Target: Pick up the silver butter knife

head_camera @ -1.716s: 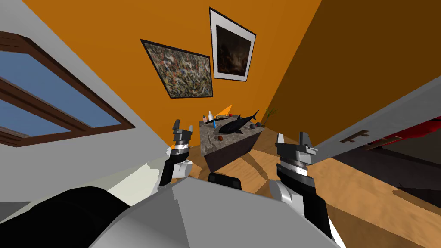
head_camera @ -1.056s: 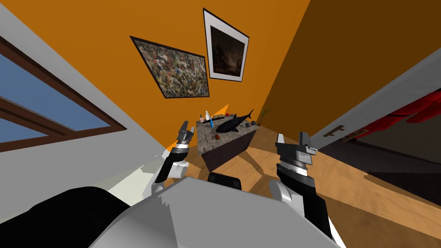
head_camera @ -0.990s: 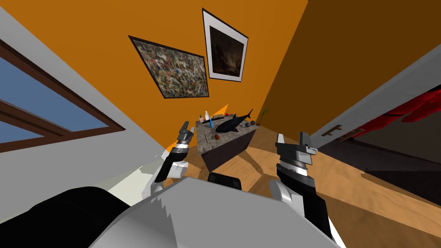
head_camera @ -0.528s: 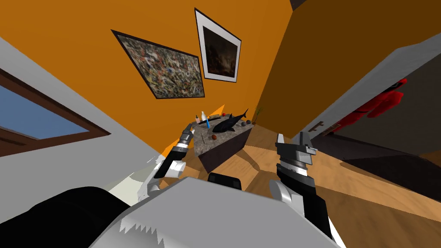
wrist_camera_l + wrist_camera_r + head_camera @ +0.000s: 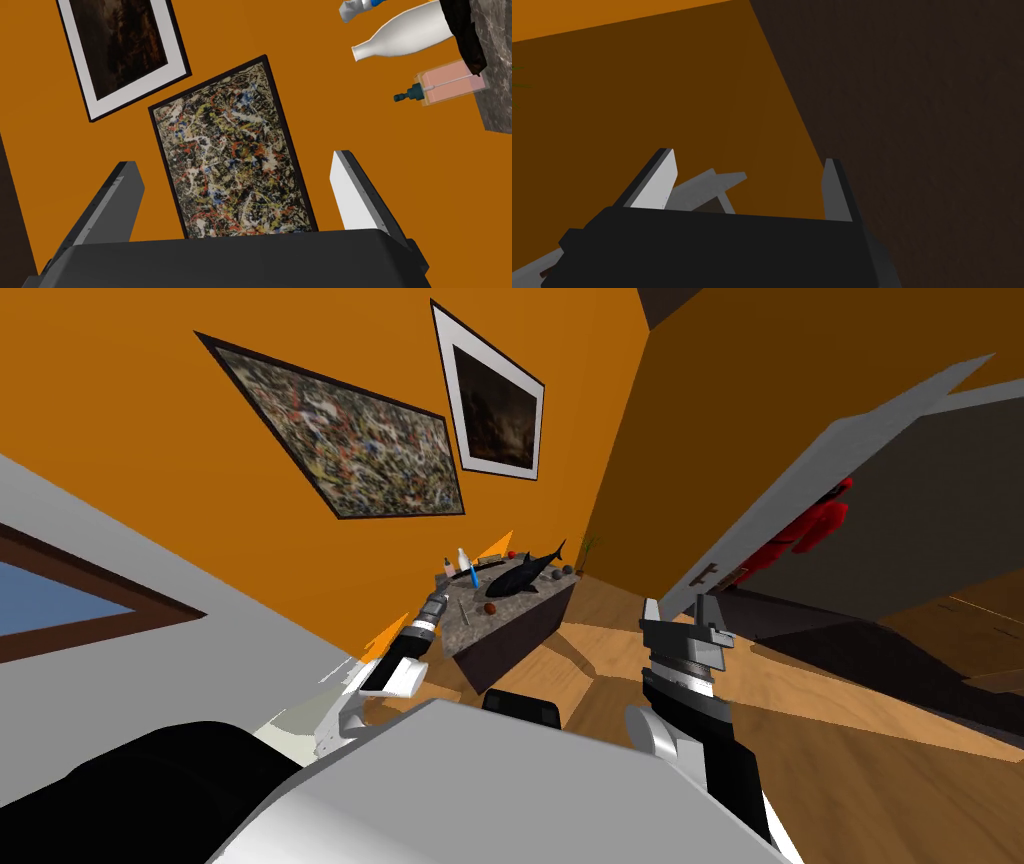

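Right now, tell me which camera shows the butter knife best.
The head view: the butter knife lies on the grey table, near the left end effector. The left wrist view catches the table's corner and bottles; the right wrist view, walls.

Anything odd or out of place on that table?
A large black fish lies across the stone-topped table among bottles and small items, which is odd there. Nothing looks spilled or tipped; the bottles stand upright.
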You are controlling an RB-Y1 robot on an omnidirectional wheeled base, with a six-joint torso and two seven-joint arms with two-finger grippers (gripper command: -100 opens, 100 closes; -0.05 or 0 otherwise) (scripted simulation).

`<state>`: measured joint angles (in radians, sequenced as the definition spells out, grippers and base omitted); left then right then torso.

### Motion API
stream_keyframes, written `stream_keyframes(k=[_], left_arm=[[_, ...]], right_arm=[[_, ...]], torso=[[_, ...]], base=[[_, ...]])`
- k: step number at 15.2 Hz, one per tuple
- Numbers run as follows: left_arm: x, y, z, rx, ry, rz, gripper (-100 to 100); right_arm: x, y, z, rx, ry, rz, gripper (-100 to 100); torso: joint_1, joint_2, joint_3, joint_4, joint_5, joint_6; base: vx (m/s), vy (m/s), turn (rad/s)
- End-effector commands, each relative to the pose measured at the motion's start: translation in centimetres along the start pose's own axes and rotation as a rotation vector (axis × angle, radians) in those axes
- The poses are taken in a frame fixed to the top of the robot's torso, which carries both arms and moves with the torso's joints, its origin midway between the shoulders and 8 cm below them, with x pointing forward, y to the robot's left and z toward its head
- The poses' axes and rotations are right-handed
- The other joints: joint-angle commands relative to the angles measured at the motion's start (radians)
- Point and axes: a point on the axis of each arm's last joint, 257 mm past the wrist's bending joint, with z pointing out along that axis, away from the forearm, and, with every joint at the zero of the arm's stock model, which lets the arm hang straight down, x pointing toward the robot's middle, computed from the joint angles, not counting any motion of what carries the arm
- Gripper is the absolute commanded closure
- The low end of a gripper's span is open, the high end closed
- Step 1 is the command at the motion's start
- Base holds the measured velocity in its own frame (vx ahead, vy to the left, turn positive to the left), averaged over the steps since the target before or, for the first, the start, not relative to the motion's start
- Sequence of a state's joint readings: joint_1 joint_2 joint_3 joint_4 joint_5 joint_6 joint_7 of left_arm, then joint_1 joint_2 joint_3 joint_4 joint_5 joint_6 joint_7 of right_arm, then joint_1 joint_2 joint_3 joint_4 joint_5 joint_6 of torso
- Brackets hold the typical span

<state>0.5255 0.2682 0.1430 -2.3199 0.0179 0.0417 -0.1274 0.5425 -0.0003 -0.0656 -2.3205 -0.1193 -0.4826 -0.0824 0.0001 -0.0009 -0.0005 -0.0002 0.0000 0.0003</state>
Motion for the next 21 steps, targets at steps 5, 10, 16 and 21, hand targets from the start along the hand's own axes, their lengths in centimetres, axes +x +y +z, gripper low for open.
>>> stream_keyframes(k=[5, 10, 16, 21], left_arm=[[-1.0, 4.2, -0.2, -0.145, 0.007, 0.103, -100], [-2.1, 7.5, -0.7, -0.261, 0.009, 0.185, -100], [-3.3, 11.1, -1.8, -0.390, 0.010, 0.262, -100], [-4.7, 14.0, -3.1, -0.505, 0.010, 0.333, -100]], right_arm=[[0.0, 0.0, 0.0, 0.000, 0.000, 0.000, 0], [0.0, 0.0, 0.0, 0.000, 0.000, 0.000, 0], [0.0, 0.0, 0.0, 0.000, 0.000, 0.000, 0], [0.0, 0.0, 0.0, 0.000, 0.000, 0.000, 0]], torso=[[0.000, 0.000, 0.000, 0.000, 0.000, 0.000], [0.000, 0.000, 0.000, 0.000, 0.000, 0.000], [0.000, 0.000, 0.000, 0.000, 0.000, 0.000], [0.000, 0.000, 0.000, 0.000, 0.000, 0.000]], base=[[0.016, -0.003, -0.144], [0.018, 0.001, -0.139], [0.017, 0.003, -0.123], [0.017, 0.004, -0.111]])
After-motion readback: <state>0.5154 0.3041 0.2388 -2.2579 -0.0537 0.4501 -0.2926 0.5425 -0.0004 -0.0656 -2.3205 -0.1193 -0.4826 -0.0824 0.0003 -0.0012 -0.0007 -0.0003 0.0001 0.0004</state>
